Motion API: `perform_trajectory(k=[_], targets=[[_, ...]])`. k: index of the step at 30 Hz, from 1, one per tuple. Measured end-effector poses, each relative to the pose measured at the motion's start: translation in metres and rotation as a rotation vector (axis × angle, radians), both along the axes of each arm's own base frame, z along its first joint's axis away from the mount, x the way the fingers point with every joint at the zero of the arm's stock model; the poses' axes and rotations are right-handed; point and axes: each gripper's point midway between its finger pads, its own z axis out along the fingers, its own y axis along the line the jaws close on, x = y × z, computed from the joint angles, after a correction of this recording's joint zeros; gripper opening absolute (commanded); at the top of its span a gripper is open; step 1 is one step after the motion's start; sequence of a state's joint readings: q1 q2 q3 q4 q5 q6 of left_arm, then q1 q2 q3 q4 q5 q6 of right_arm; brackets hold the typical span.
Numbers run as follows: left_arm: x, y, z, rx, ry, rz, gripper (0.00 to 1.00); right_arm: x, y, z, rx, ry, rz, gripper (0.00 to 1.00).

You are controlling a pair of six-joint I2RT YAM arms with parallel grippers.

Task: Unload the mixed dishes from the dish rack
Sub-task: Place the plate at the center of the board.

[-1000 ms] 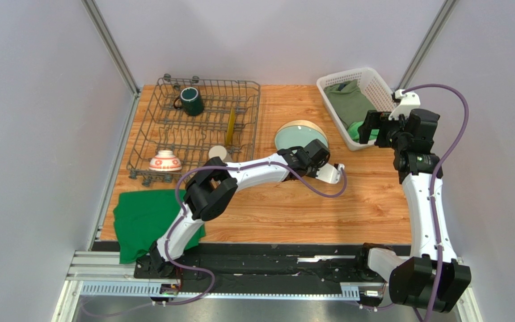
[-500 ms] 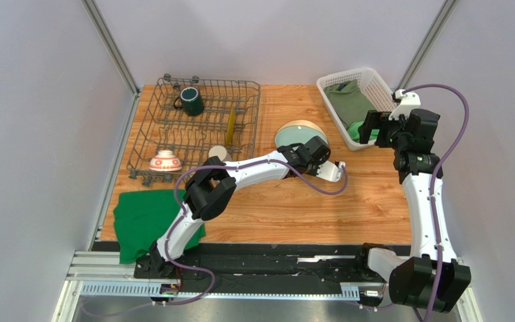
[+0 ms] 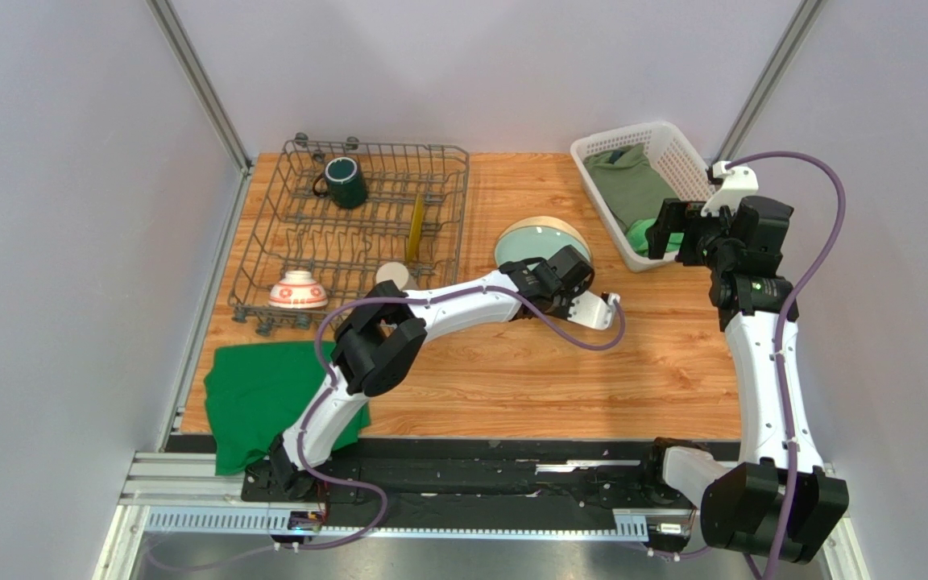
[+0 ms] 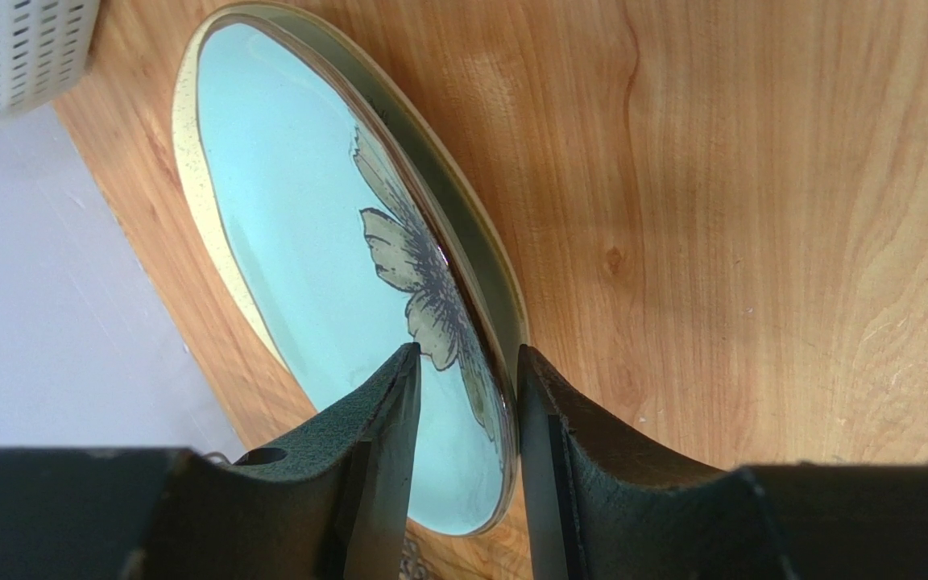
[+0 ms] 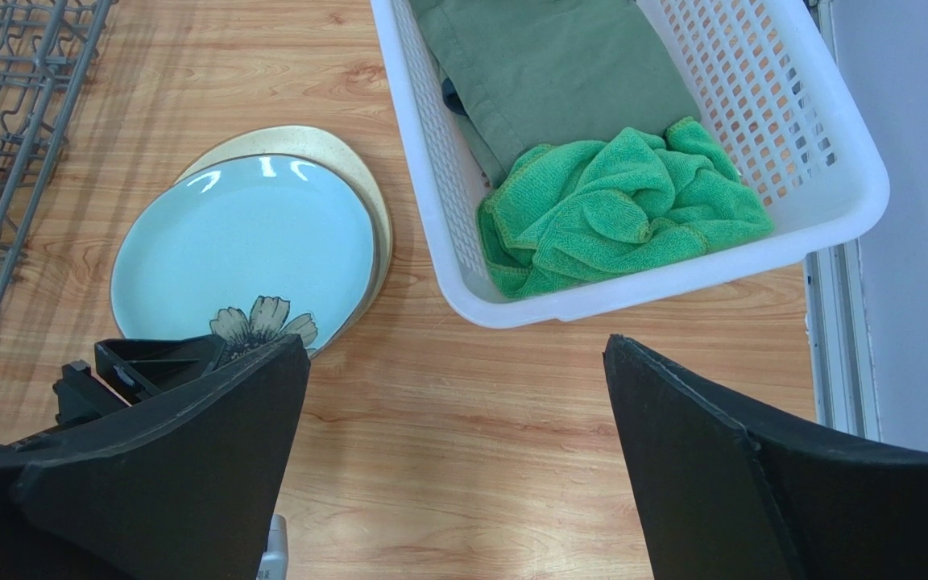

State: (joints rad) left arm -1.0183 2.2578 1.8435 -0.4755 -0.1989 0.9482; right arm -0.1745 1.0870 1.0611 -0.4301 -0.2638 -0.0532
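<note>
The pale teal plate (image 3: 538, 245) with a flower print lies flat on the table, on top of a cream dish (image 5: 318, 148). It also shows in the right wrist view (image 5: 239, 242). My left gripper (image 4: 467, 353) straddles the plate's (image 4: 300, 206) near rim. Its jaws stand slightly apart, with a gap at one finger. My right gripper (image 5: 454, 344) is open and empty above the table by the basket. The dish rack (image 3: 348, 230) holds the dark green mug (image 3: 344, 181), the upright yellow plate (image 3: 416, 226), the red-and-white bowl (image 3: 298, 290) and the beige cup (image 3: 394, 276).
A white lattice basket (image 3: 669, 151) with green cloths (image 5: 620, 199) stands at the back right. A green cloth (image 3: 266, 393) lies at the front left. Bare wood (image 3: 529, 375) lies between the plate and the arm bases.
My left gripper is still at the teal plate. The right arm and the dishes in the rack have not moved.
</note>
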Motion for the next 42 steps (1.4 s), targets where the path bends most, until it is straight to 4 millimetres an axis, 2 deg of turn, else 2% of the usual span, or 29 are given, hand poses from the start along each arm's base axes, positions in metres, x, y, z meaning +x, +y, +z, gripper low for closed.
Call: perform_trajectory(k=[11,18,42], targets=[[-0.005,0.002,-0.011,0.022,0.03,-0.012,0.43,0.0,-0.001,0.0,0.0,0.0,-0.003,0.99],[-0.006,0.001,-0.011,0.024,0.037,-0.019,0.43,0.0,-0.001,0.0,0.0,0.0,-0.004,0.99],[0.004,0.004,-0.019,0.056,0.033,-0.018,0.43,0.0,-0.003,0.0,0.0,0.0,-0.008,0.99]])
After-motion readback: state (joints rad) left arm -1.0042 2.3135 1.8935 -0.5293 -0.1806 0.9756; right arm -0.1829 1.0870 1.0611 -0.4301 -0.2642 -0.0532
